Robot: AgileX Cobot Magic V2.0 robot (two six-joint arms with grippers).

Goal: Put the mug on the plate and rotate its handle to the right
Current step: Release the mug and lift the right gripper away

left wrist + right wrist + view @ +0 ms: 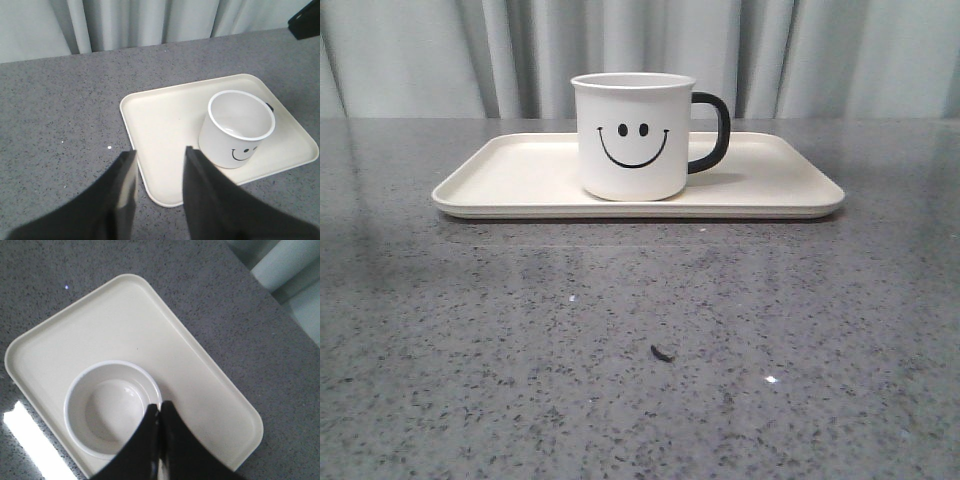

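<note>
The white mug with the black smiley face stands upright on the cream plate, a little right of its middle. Its black handle points right. Neither gripper shows in the front view. In the left wrist view my left gripper is open and empty, over the near corner of the plate, with the mug apart from it. In the right wrist view my right gripper is shut and empty, looking straight down over the mug's rim on the plate. The fingers hide the handle there.
The grey speckled table stretches in front of the plate, with a small dark scrap on it. Pale curtains hang behind the table's far edge. A dark part shows at the corner of the left wrist view.
</note>
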